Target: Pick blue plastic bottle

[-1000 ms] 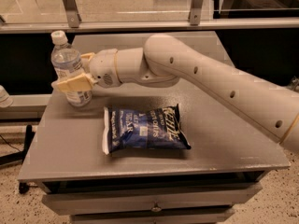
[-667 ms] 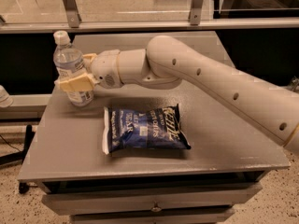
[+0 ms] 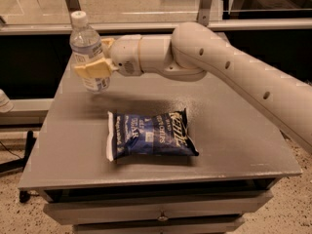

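The blue plastic bottle (image 3: 86,50), clear with a white cap and a printed label, hangs upright and slightly tilted above the far left of the grey table (image 3: 234,130). Its base is off the tabletop. My gripper (image 3: 95,65) reaches in from the right and is shut on the bottle's middle, with a yellowish finger (image 3: 92,70) across the label. The white arm runs back to the right edge of the camera view.
A flat dark-blue chip bag (image 3: 148,135) lies on the table in front of the gripper. A drawer front (image 3: 156,213) sits under the tabletop. A glass rail (image 3: 146,26) runs behind the table.
The gripper has lifted the bottle up off the tabletop. The chip bag has not moved.
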`<move>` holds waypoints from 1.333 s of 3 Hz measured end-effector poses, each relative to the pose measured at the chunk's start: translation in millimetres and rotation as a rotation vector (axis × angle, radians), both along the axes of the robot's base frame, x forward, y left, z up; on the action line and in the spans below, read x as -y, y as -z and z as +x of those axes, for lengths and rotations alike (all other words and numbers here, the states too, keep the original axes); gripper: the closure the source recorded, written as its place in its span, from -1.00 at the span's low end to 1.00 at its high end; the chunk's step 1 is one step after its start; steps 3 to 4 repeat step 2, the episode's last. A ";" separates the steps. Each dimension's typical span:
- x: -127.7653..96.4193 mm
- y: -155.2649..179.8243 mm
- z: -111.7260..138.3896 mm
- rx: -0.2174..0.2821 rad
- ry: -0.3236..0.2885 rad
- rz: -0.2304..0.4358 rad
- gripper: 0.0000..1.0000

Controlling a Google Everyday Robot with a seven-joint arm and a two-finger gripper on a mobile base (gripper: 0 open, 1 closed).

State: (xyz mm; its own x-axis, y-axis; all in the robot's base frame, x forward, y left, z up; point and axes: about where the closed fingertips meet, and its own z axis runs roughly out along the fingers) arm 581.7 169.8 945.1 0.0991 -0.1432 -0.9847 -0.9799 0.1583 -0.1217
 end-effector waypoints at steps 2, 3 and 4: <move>8.1 -44.7 19.6 0.064 0.046 0.126 1.00; 8.1 -44.7 19.6 0.064 0.046 0.126 1.00; 8.1 -44.7 19.6 0.064 0.046 0.126 1.00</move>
